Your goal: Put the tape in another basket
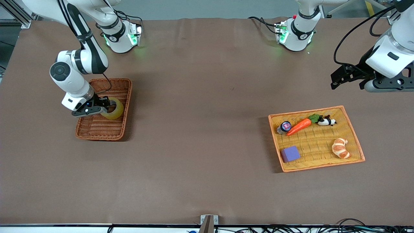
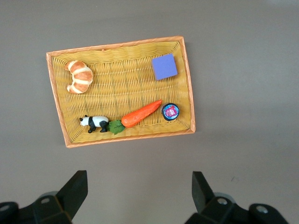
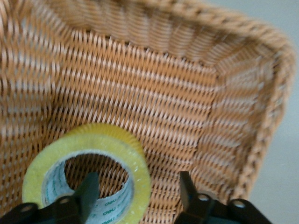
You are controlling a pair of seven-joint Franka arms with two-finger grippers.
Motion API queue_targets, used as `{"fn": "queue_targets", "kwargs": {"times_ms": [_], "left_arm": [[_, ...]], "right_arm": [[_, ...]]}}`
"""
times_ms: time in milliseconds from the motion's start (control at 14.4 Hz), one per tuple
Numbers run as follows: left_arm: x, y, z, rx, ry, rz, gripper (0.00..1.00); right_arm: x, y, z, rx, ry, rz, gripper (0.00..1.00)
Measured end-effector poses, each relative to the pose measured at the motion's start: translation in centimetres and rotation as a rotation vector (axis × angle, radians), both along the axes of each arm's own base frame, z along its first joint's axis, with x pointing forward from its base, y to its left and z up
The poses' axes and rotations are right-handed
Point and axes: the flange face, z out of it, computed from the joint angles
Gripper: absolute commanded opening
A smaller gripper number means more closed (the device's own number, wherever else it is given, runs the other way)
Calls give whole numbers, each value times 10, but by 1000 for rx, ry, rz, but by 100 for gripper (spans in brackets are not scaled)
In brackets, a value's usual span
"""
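The tape [image 1: 114,110] is a yellowish roll with a grey core, lying flat in the reddish-brown wicker basket [image 1: 97,129] at the right arm's end of the table. My right gripper [image 1: 104,105] is down in the basket at the tape. In the right wrist view the right gripper [image 3: 137,183] is open. One finger is inside the ring of the tape [image 3: 135,161] and the other is outside its wall, over the basket floor [image 3: 154,93]. My left gripper [image 1: 346,82] is open and empty, and waits high over bare table; it also shows in the left wrist view [image 2: 138,179].
A flat orange-rimmed yellow tray [image 1: 307,111] lies toward the left arm's end. It holds a carrot [image 1: 299,127], a toy panda [image 1: 326,121], a croissant [image 1: 340,148], a purple block [image 1: 290,153] and a small round can [image 1: 284,127]. The tray [image 2: 117,44] also shows in the left wrist view.
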Motion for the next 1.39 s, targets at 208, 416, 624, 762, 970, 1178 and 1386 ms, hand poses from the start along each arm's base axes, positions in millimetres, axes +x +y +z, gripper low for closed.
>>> {"fn": "queue_targets", "kwargs": {"times_ms": [208,416,624,762,970,1178,1386], "left_arm": [[0,0,-1,0,2,1,99],[0,0,-1,0,2,7,99],[0,-2,-1,0,3,8,99],[0,-4,-1,0,3,19,99],[0,-2,-2,0,7,32,99],[-1,0,-2,9,13,34,98],[-1,0,-5,11,22,33,98]], "right_arm": [[40,-9,67,-22,8,-34,100],[75,3,151,-40,-10,-130,100],[99,34,232,-41,-67,-229,100],[108,34,271,-34,-118,-257,100],[113,17,323,17,-138,-323,100],[94,6,393,58,-72,-378,100],[77,5,415,63,-8,-385,100]]}}
